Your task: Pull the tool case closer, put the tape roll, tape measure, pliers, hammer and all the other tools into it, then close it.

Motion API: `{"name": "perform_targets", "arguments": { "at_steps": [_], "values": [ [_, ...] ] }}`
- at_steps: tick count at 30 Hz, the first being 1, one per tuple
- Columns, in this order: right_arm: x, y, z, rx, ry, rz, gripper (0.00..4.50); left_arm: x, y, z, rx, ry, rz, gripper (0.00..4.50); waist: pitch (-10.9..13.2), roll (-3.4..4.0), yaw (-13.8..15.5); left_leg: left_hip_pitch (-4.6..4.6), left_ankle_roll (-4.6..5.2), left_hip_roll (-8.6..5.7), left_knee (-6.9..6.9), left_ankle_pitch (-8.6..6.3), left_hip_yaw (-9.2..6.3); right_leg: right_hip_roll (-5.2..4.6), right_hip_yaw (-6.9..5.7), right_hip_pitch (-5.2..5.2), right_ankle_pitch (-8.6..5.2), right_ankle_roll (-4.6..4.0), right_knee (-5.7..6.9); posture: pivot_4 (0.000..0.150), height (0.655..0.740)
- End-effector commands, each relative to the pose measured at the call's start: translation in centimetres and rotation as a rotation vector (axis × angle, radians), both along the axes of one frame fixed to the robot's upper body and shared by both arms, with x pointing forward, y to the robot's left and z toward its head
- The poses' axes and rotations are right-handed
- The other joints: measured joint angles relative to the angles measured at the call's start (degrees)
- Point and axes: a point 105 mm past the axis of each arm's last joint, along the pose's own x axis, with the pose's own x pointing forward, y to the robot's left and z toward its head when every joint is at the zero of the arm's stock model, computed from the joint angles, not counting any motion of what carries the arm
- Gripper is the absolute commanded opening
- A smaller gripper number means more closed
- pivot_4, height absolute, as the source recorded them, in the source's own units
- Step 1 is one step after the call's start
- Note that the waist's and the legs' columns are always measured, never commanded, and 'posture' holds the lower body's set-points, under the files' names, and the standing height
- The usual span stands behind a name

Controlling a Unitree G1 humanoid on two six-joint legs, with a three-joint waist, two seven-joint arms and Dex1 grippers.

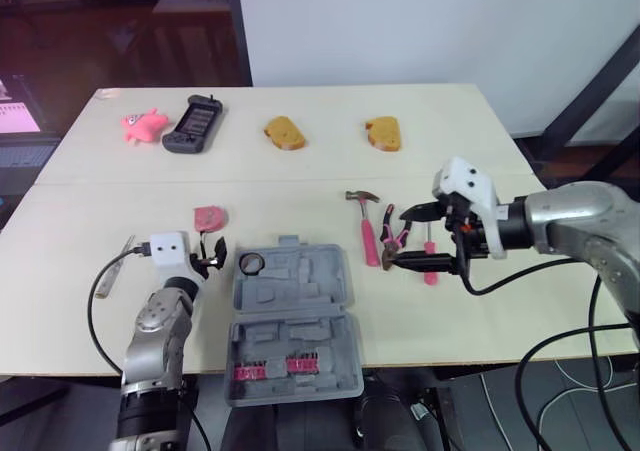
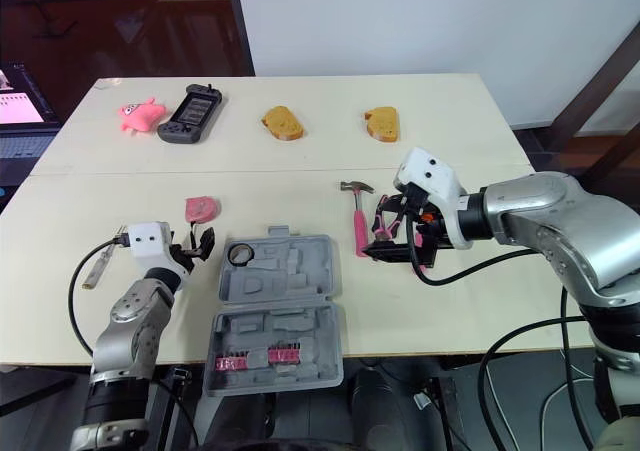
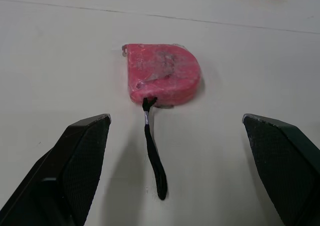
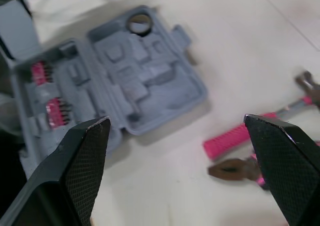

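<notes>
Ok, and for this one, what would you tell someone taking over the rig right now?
Left gripper: fingers open, empty, pointed at the tape measure on the table, not touching it.
Right gripper: fingers open, empty, by the pliers, next to the hammer.
Tool case: open at the near table edge, tape roll inside it.
Left to do: tape measure, pliers, hammer and a pink-handled tool go in, then close the case.
</notes>
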Motion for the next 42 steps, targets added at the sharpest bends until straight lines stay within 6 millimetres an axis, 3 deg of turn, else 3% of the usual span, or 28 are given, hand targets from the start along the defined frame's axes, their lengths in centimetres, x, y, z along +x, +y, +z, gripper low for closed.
{"name": "perform_targets", "arguments": {
  "at_steps": [1,10,13,20,29,39,42],
  "values": [
    [0.1,-1.1,0.3,-0.043,-0.036,-0.031,4.50,0.7,0.5,0.7,-0.003,-0.037,0.021,4.45,0.00,0.00,0.02,0.00,0.00,0.00,0.00,0.00,0.00,0.00,0.00,0.00,0.00,0.01,0.00,0.150,0.7238],
    [0.7,-1.6,0.3,-0.047,-0.061,-0.065,4.50,2.2,0.6,-1.3,-0.019,0.030,0.029,4.45,0.00,0.00,0.00,0.00,0.00,-0.01,0.00,0.00,0.00,0.00,0.00,0.01,0.02,0.04,-0.01,0.150,0.7238],
    [0.8,-1.6,0.2,-0.051,-0.062,-0.066,4.50,2.6,0.5,-1.7,-0.015,0.031,-0.005,3.57,0.00,0.00,0.04,0.00,0.00,-0.01,0.01,0.00,-0.01,-0.01,-0.01,0.01,0.02,0.04,-0.01,0.150,0.7238],
    [1.0,-1.8,0.1,-0.058,-0.070,-0.077,4.50,2.4,0.4,-1.8,-0.001,0.021,-0.025,0.02,0.00,0.00,0.15,0.00,0.00,-0.03,0.00,0.00,0.00,-0.03,-0.01,0.03,0.01,0.04,-0.03,0.150,0.7238],
    [1.1,-1.5,-0.8,-0.072,-0.057,-0.054,4.50,0.8,0.8,-2.6,0.031,0.039,-0.046,0.02,0.00,0.01,-0.16,0.00,0.00,-0.02,-0.02,0.00,-0.01,-0.03,-0.01,0.02,0.01,0.04,-0.04,0.150,0.7238],
    [-0.9,2.3,0.4,0.068,-0.140,0.191,4.50,-7.9,1.3,-4.0,0.110,0.124,-0.172,0.02,-0.02,0.02,-0.35,0.08,-0.01,-0.01,-0.21,-0.01,0.02,-0.04,0.00,-0.02,-0.10,-0.14,-0.10,0.150,0.7238],
    [-1.5,3.5,0.7,0.132,-0.144,0.269,4.50,-10.9,2.7,-5.1,0.103,0.167,-0.148,0.02,-0.03,0.03,-0.57,0.07,-0.03,-0.01,-0.22,-0.02,0.04,-0.07,0.01,-0.01,-0.11,-0.18,-0.20,0.150,0.7238]
  ]
}}
